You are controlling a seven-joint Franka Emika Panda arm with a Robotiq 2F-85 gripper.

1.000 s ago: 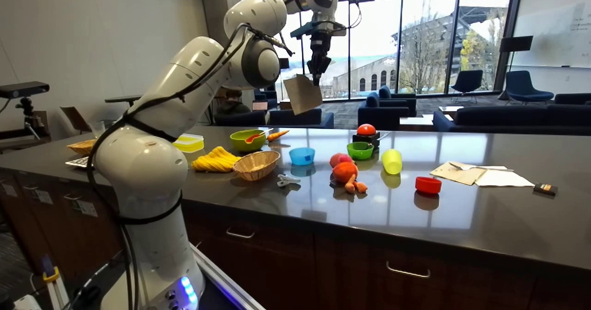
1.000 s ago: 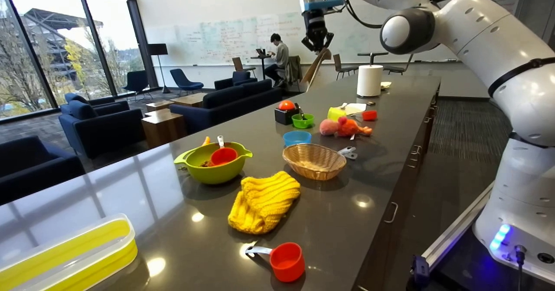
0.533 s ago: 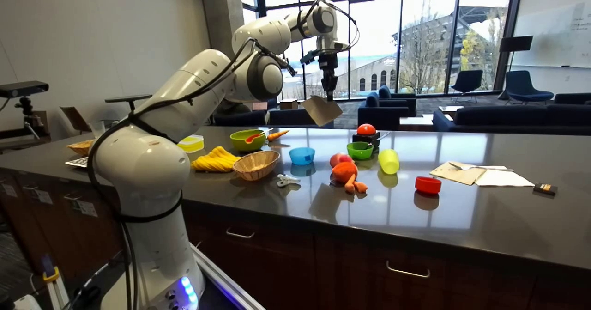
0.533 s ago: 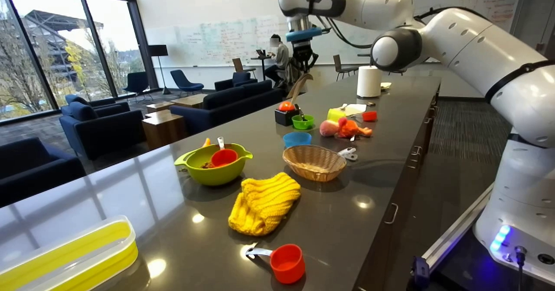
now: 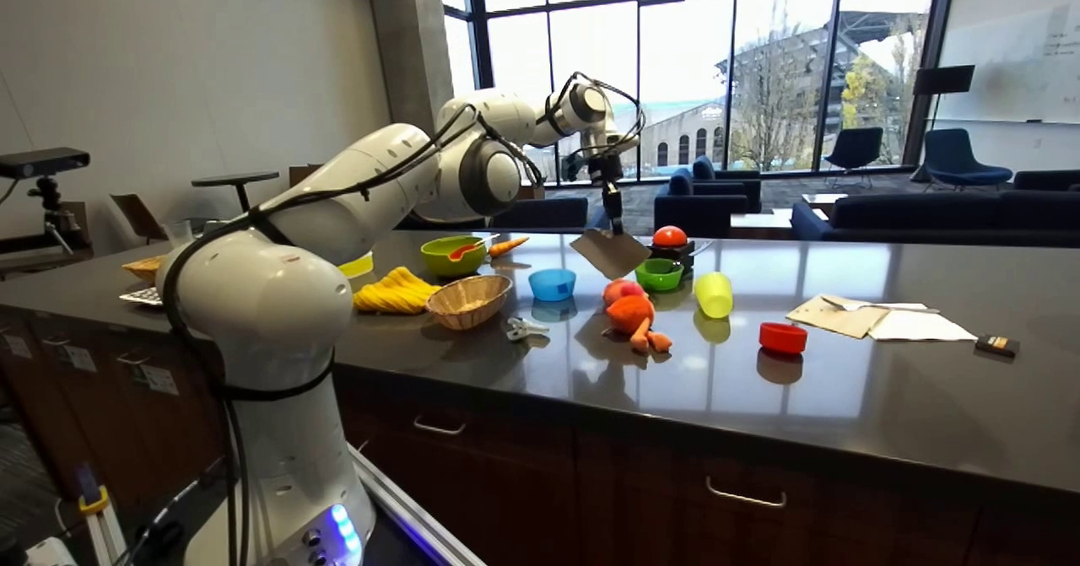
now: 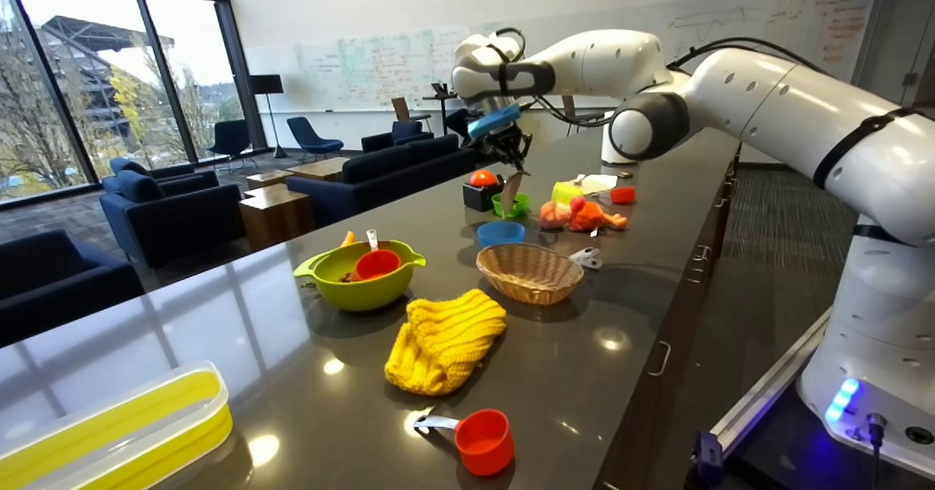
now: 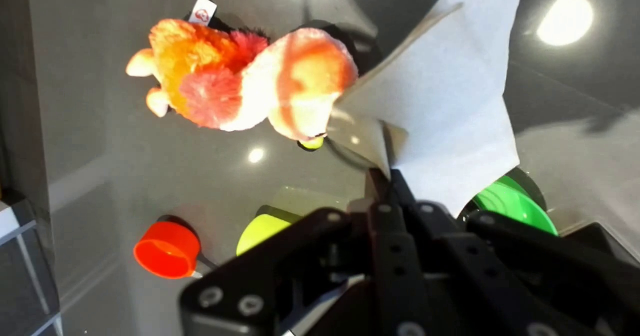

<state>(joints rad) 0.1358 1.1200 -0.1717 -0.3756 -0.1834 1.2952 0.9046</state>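
With the end effector (image 7: pixel 386 178) clenched on the edge of a brown sheet (image 5: pixel 609 254), holding it aloft over the table (image 5: pixel 911 406), between eleven and twelve o'clock from the plush toy (image 5: pixel 631 315) as seen in an exterior view. To judge by the pose, at the carrying step; calling next for a steady pinch and enough height to clear the toy and its neighbours. Now read the containers left to right, centring the clock on the sheet. Find at nine a yellow container (image 5: pixel 359 266), partly behind the arm (image 5: pixel 253 296), with contents unclear. Nearer in, also at nine, note a green bowl (image 5: pixel 440 264), holding a red measuring cup (image 6: pixel 378 263) and some brown bits (image 6: pixel 345 277). Toward half past eight, see a wicker basket (image 5: pixel 460 320), showing only its woven bottom. At eight, spot a blue bowl (image 5: pixel 553 286), too small inside to judge. At four, near the sheet, catch a green cup (image 5: pixel 656 281) with something dark (image 5: pixel 675 267) at its rim; beyond, on the same bearing, a yellow cup (image 5: pixel 713 296), seemingly on its side, then a red cup (image 5: pixel 782 339).
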